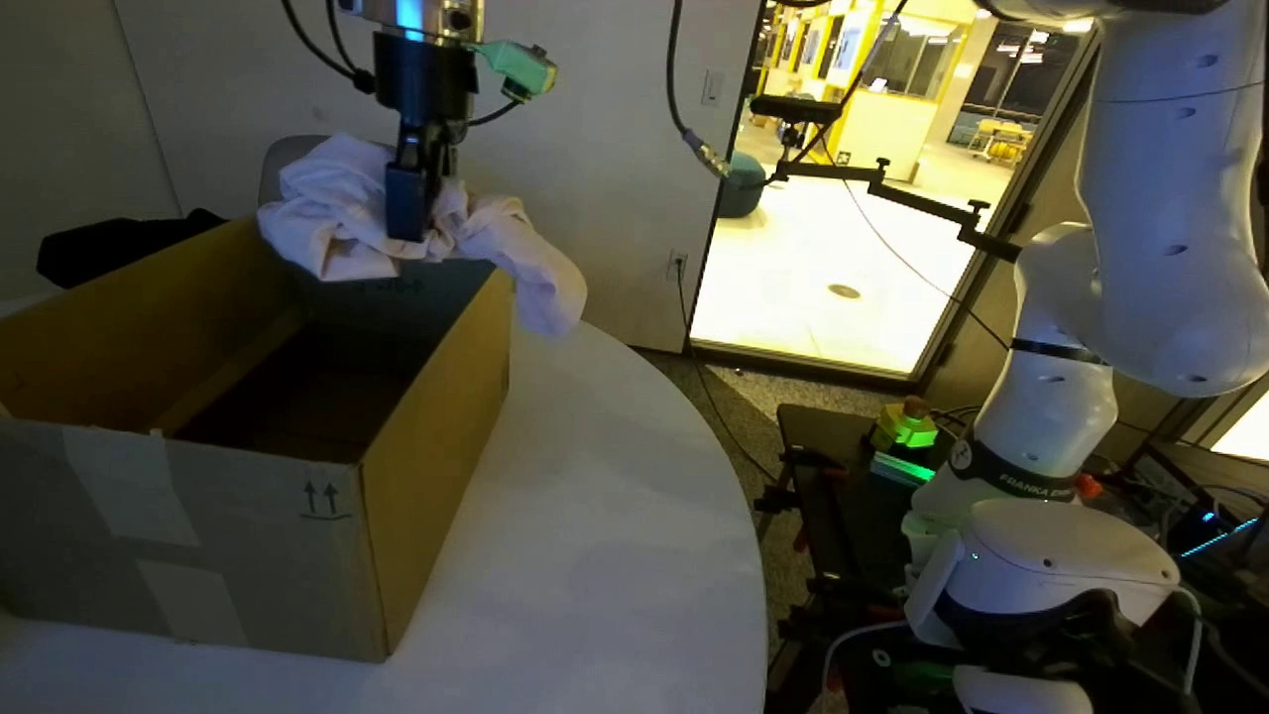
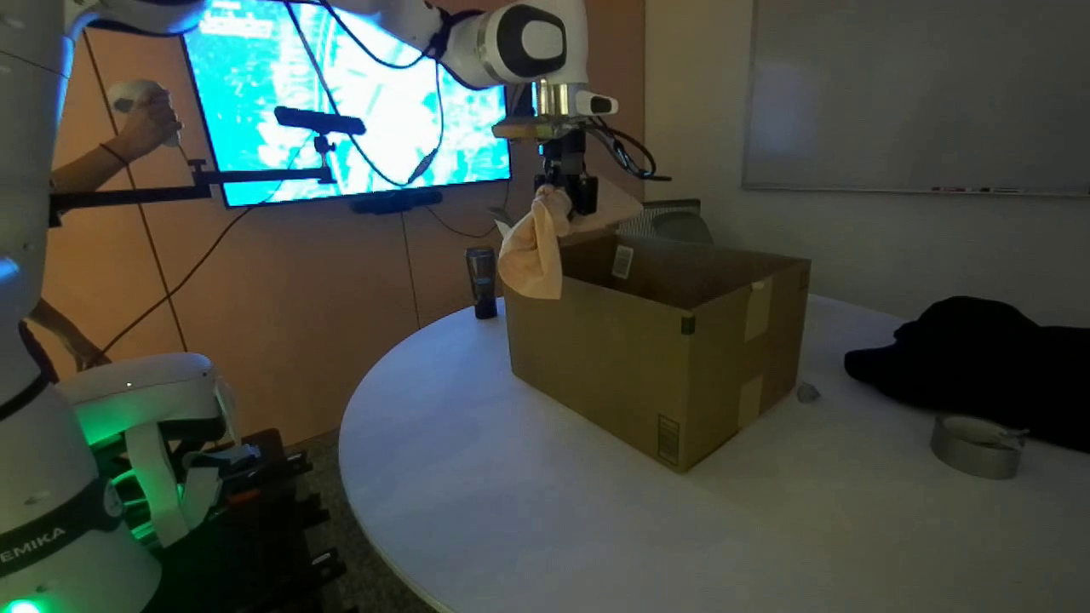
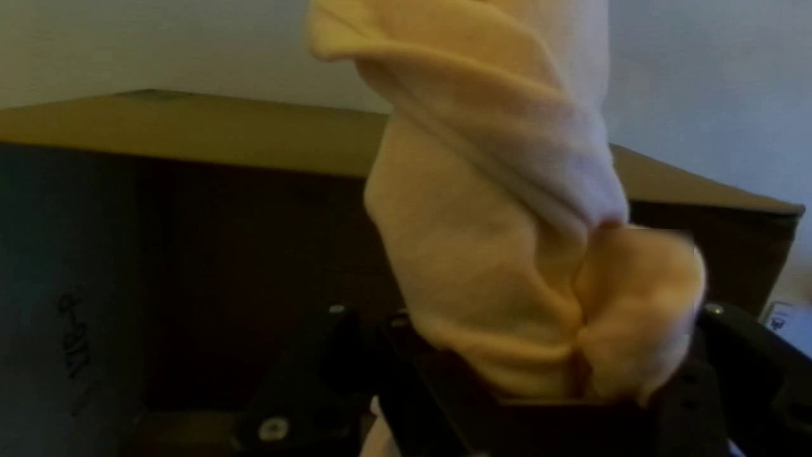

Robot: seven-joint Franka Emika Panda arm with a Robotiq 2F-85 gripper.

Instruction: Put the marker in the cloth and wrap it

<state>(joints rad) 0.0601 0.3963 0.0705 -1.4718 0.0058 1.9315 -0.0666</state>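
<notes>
A pale pinkish-white cloth (image 1: 530,253) is bunched in my gripper (image 1: 416,203), above the far end of an open cardboard box (image 1: 436,446). My gripper is shut on the cloth, and folds hang out on both sides. In an exterior view the cloth (image 2: 532,255) drapes outside the box (image 2: 596,366) near its corner, below the gripper (image 2: 566,197). In the wrist view the cloth (image 3: 488,235) rises in a twisted fold from between the dark fingers (image 3: 552,397). No marker shows at the cloth; whether one is inside it is hidden.
The box stands on a round white table (image 2: 477,477). A dark bottle (image 2: 483,285) stands behind it. A tape roll (image 2: 975,447) and a black garment (image 2: 979,358) lie beside it. Several small pens (image 2: 962,190) rest on the whiteboard ledge.
</notes>
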